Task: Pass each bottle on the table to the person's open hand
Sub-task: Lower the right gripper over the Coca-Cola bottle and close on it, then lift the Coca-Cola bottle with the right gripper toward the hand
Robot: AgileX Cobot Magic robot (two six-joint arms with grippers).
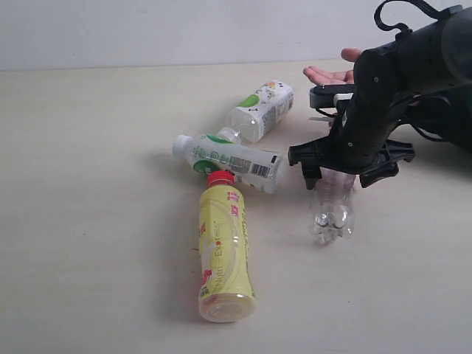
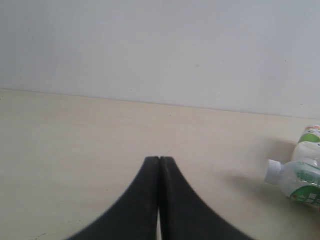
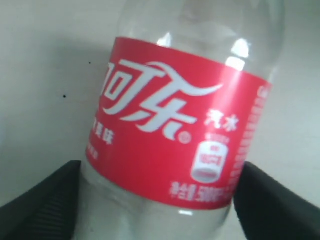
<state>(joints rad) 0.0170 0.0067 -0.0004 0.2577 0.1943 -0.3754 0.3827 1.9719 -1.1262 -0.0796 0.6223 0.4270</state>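
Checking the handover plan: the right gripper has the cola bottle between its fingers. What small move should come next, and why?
Probably finish closing the right gripper on the cola bottle before carrying it toward the person's open hand. The right gripper is still closing around it at the red label, and the hand lies palm up just beyond the arm, empty.

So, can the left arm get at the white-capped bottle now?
Probably yes: only bare table lies between the shut left end effector and the white-capped bottle; it must open first.
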